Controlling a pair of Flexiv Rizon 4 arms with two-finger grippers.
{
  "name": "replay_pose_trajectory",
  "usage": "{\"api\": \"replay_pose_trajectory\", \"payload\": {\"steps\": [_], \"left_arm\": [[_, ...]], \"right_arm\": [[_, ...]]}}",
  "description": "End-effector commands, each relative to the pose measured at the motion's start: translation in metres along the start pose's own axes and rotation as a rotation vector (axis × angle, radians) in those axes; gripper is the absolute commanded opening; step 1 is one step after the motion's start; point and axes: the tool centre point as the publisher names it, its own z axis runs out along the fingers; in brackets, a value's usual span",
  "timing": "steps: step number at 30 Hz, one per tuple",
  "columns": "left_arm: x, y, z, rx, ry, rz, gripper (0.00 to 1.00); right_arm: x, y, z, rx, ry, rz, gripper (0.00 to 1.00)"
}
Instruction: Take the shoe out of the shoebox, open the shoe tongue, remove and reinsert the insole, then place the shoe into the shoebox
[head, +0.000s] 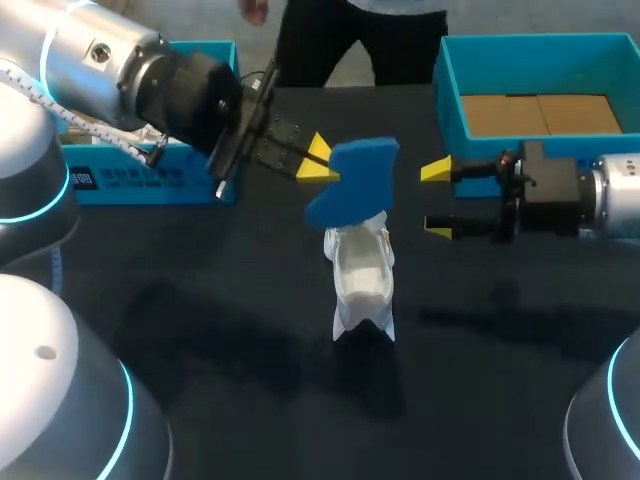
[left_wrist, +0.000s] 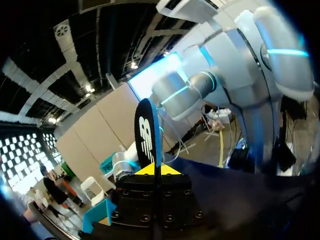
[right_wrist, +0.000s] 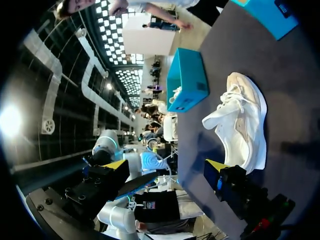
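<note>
Left pincer (head: 320, 162): clamped on 1 edge of the thin blue foam insole (head: 352, 180), which it holds in the air above the black desk (head: 200, 330).
Insole handling: likely light and floppy, apt to fold; best gripped near the heel end so the toe feeds in first.
White lace-up sneaker (head: 362, 275): upright on the desk, just below the insole; its upper looks soft, so steady it by the heel collar.
Right pincer (head: 437, 200): wide and empty, beside the sneaker.

We see a black, matte table (head: 250, 430) spreading under us, its dark top evenly lit, with soft shadows lying on it either side of the middle.
</note>
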Motion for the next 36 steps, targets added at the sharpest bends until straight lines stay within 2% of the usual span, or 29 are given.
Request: {"api": "replay_pose_trajectory", "payload": {"steps": [1, 6, 15, 17, 24, 30, 36], "left_arm": [[0.001, 0.002, 0.004, -0.026, 0.009, 0.176, 0.0], [0.003, 0.013, 0.004, -0.104, 0.056, 0.405, 0.0], [0.0, 0.023, 0.0, -0.179, 0.112, 0.77, 0.0], [-0.001, 0.027, 0.0, -0.204, 0.088, 0.855, 0.0], [-0.001, 0.027, 0.0, -0.204, 0.088, 0.855, 0.0], [-0.001, 0.027, 0.0, -0.204, 0.088, 0.855, 0.0], [-0.001, 0.027, 0.0, -0.204, 0.088, 0.855, 0.0]], "right_arm": [[0.009, -0.005, -0.005, -0.001, -0.02, 0.011, 1.0], [0.014, -0.005, -0.011, 0.002, -0.02, 0.023, 1.0], [0.021, -0.007, -0.019, -0.002, -0.031, 0.014, 1.0], [0.021, -0.007, -0.02, -0.004, -0.033, 0.013, 1.0], [0.015, -0.001, -0.018, -0.015, 0.002, 0.012, 1.0], [0.019, 0.004, -0.009, 0.011, 0.008, 0.003, 1.0], [0.021, 0.004, -0.008, -0.008, 0.018, -0.012, 1.0]]}}
